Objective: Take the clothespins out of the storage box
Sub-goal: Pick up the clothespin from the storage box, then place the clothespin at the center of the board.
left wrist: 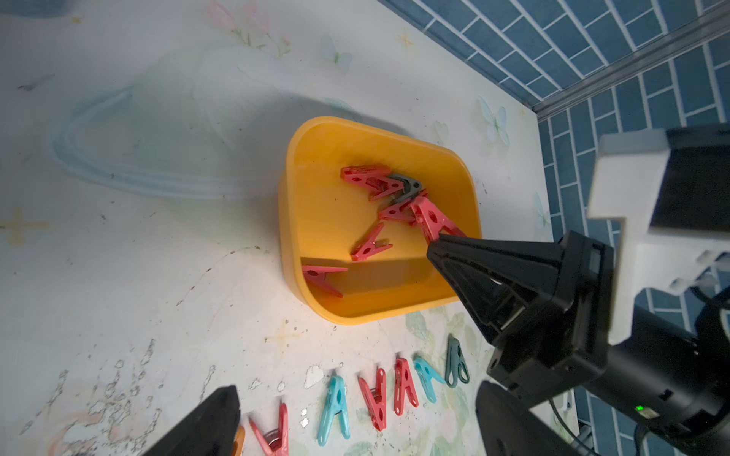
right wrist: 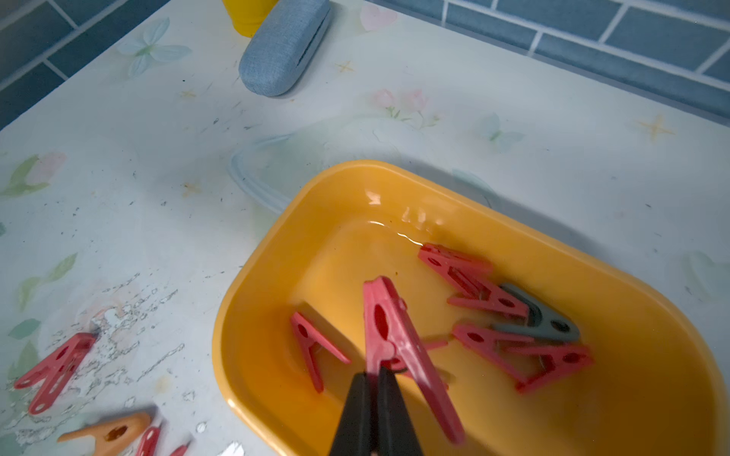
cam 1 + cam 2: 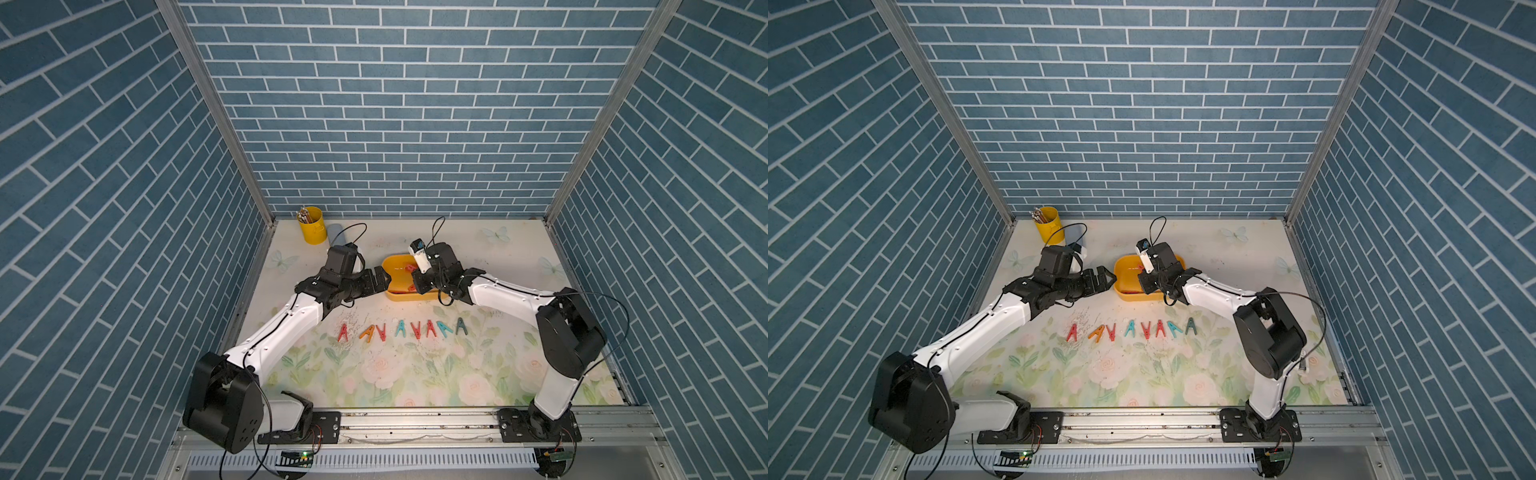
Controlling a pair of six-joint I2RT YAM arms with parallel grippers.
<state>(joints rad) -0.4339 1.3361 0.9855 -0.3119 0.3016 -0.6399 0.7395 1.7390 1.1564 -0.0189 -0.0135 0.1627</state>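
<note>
The right gripper point(image 2: 374, 381) is pressed together on one leg of a red clothespin point(image 2: 395, 331). The pin is held out ahead of the fingertips, head pointing away, inside the outline of the storage box point(image 2: 256, 308), and it appears lifted off the floor. Beyond and to one side of the tips, loose red clothespins point(image 2: 486, 300) and a grey clothespin point(image 2: 549, 325) are bunched against the far long wall. On the other side of the tips a stretch of bare box floor is left open up to the rounded end wall. The box's near long rim is passed under the fingers.

Behind the right gripper, on the table point(image 3: 498, 266), a row of clothespins point(image 3: 401, 329) is laid out, well apart from the box. Past the box's far rim a clear lid point(image 1: 158, 185) is seen, and farther off a glasses case point(image 2: 284, 47) and a pencil cup point(image 3: 311, 226).

The left gripper point(image 3: 1108, 280) is spread wide and nothing is held; it is aimed at the box's end wall from just outside. It does not touch the box.

The right arm is folded high at the elbow, the forearm reached inward and the wrist tipped down into the box. The left arm is stretched low and diagonally, with the wrist tipped about halfway down.
</note>
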